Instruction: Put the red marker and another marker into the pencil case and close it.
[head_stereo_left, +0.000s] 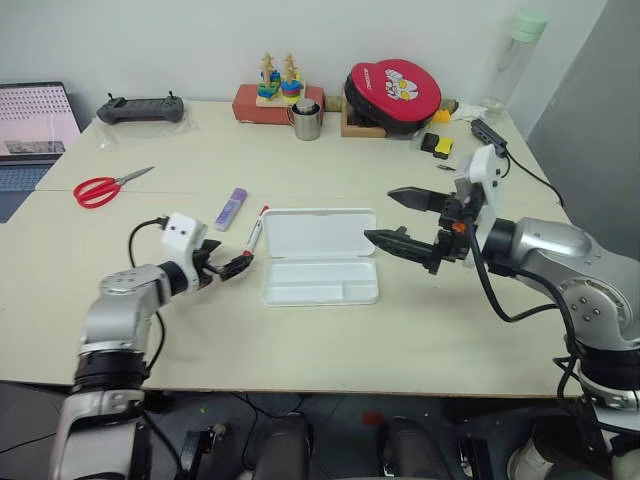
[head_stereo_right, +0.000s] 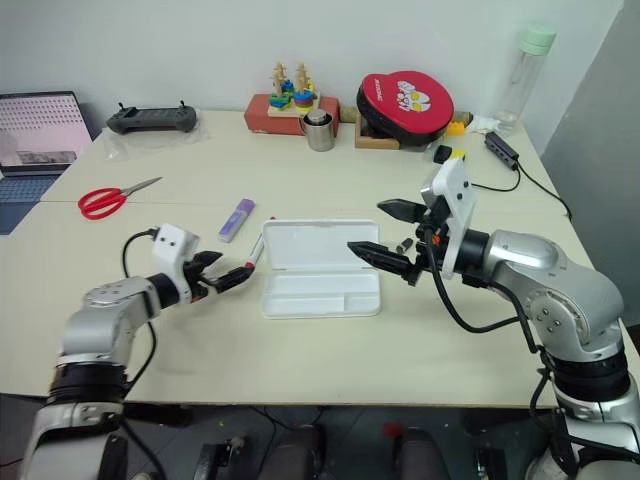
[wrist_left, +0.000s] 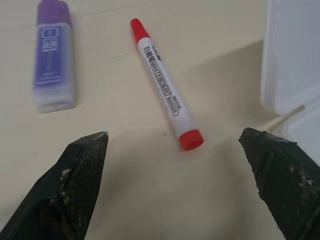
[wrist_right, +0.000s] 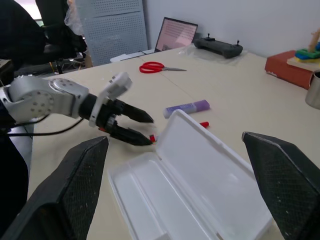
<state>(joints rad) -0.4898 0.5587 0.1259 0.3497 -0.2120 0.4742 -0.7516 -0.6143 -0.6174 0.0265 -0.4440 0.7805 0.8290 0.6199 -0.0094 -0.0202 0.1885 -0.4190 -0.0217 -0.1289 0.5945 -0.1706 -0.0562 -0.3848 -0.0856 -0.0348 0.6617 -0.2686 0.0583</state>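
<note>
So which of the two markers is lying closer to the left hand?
The red marker, the slim white one with red cap. It lies just ahead of the open left hand, beside the pencil case; the purple marker lies farther off.

The pencil case (head_stereo_left: 320, 256) lies open on the table (head_stereo_left: 400, 330). The red marker (head_stereo_left: 254, 233) and purple marker (head_stereo_left: 231, 209) lie beside it. Both grippers' jaws are spread, empty.

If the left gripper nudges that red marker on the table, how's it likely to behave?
The red marker is a slim round barrel lying flat on the smooth table, so it would probably roll sideways if nudged. It looks rigid and light, so it should lift without bending. Its glossy plastic may slip between the open left gripper's fingers unless pinched across the middle.
</note>
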